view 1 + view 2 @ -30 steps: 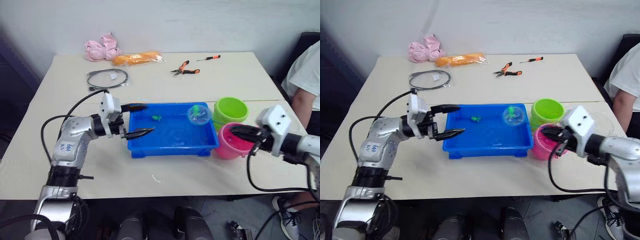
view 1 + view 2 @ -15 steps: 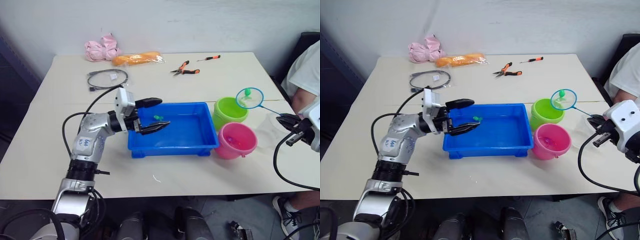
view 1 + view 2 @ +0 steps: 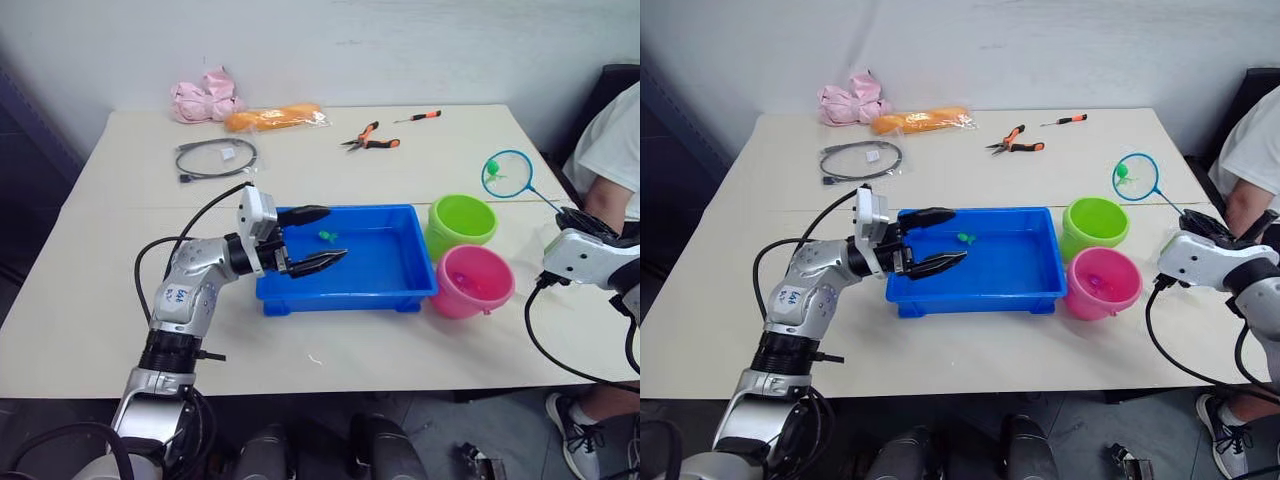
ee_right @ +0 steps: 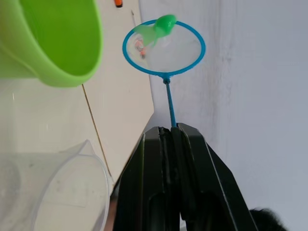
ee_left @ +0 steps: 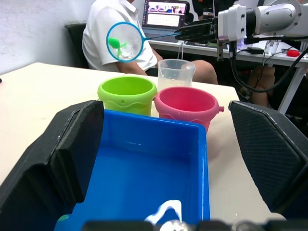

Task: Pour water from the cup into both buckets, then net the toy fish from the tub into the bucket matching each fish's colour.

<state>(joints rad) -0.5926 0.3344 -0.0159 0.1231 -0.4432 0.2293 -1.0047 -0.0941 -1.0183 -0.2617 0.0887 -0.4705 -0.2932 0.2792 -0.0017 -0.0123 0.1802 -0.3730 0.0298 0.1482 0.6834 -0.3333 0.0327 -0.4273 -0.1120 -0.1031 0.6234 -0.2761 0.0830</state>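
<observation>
Right gripper (image 4: 169,132) pinching the net (image 3: 507,173) high beyond the green bucket (image 3: 461,222), green fish (image 4: 162,25) perched at the rim and could tumble out; left gripper (image 3: 315,240) spread over the tub (image 3: 400,284).

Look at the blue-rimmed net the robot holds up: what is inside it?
One green toy fish sits in the net, against its rim. The right gripper holds the net's handle. The mesh is see-through and hides nothing else.
</observation>
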